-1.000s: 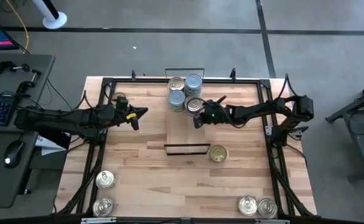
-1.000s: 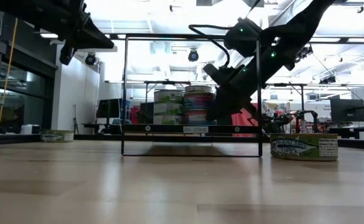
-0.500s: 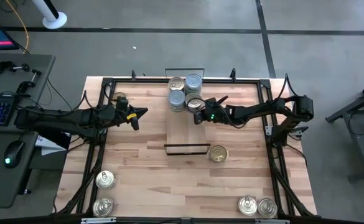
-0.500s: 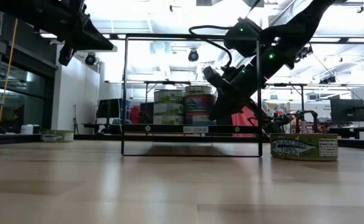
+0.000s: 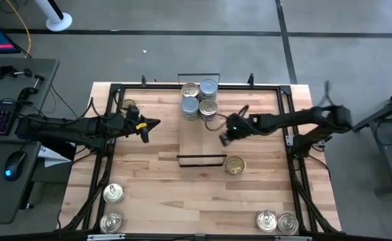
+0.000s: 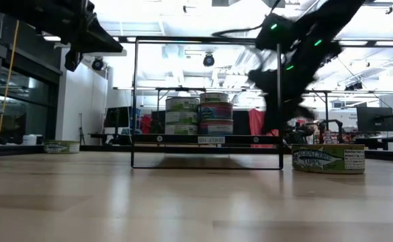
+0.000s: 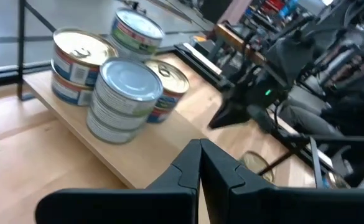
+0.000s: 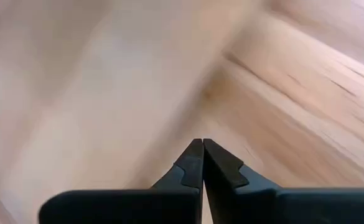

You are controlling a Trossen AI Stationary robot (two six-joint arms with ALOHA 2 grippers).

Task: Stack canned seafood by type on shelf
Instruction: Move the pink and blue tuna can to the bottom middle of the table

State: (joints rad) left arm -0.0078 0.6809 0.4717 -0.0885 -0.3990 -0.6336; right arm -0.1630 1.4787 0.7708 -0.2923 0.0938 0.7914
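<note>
Four tin stacks (image 5: 200, 100) sitting on shelf (image 5: 201, 137); low view showing only two. Right gripper (image 5: 224, 138) hovering over shelf, jaws clenched, empty. Left gripper (image 5: 147, 128) waiting, clenched.

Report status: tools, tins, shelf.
Left tool shut, empty, hovering left of the shelf. Right tool shut, empty, over the shelf. Four tin stacks at the shelf's far end; loose tin beside its near end. Nothing in the way.

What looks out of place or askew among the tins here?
Nothing is spilled or tipped. The stacks on the shelf stand upright, though one gold-topped tin sits alone beside them. One tin lies off the shelf's near end, and others wait at the table's edges.
</note>
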